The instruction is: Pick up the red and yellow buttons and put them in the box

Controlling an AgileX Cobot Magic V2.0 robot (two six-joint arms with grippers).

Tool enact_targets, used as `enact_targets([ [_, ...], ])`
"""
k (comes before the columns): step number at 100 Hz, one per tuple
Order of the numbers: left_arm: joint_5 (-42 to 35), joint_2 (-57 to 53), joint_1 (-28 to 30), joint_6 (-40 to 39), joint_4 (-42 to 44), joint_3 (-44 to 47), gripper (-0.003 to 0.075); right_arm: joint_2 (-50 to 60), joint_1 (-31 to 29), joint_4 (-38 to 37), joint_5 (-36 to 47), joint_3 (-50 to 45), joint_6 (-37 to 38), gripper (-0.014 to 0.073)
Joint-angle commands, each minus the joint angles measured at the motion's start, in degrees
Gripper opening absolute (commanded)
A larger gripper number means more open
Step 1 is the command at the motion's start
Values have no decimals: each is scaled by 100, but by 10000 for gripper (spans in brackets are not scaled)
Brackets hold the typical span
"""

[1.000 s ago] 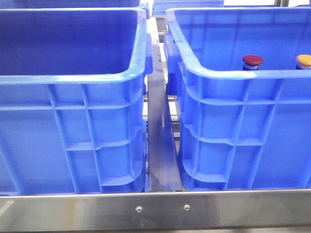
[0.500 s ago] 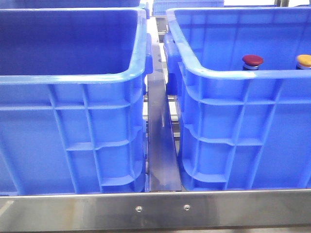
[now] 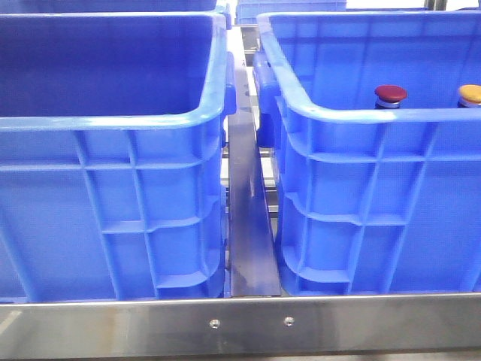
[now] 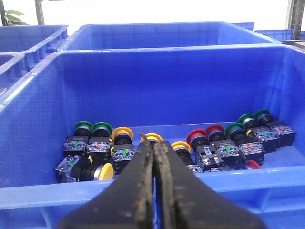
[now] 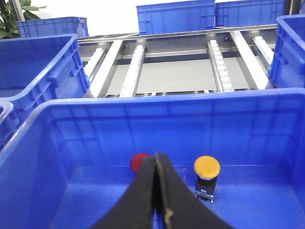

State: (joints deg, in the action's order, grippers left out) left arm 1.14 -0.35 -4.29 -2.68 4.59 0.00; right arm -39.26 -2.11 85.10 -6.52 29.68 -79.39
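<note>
The red button (image 3: 391, 93) and the yellow button (image 3: 470, 93) stand upright inside the box (image 3: 361, 114), the right crate in the front view; only their caps show above its near rim. In the right wrist view the red button (image 5: 137, 162) is partly hidden behind my shut, empty right gripper (image 5: 156, 157), and the yellow button (image 5: 207, 167) stands beside it on the floor of the box (image 5: 143, 126). My left gripper (image 4: 154, 144) is shut and empty over the near rim of another crate (image 4: 143, 90). Neither gripper shows in the front view.
The crate under the left gripper holds several green, yellow and red push buttons (image 4: 121, 143) along its floor. A second blue crate (image 3: 113, 120) stands left of the box, with a metal rail (image 3: 248, 226) between them. Roller conveyor tracks (image 5: 133, 67) and more blue crates lie beyond.
</note>
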Motion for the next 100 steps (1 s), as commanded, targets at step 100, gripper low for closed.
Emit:
enact_targets([
  [100, -474, -161, 11, 10, -33, 262, -19, 3069, 207, -8074, 652, -1667, 7999, -69],
])
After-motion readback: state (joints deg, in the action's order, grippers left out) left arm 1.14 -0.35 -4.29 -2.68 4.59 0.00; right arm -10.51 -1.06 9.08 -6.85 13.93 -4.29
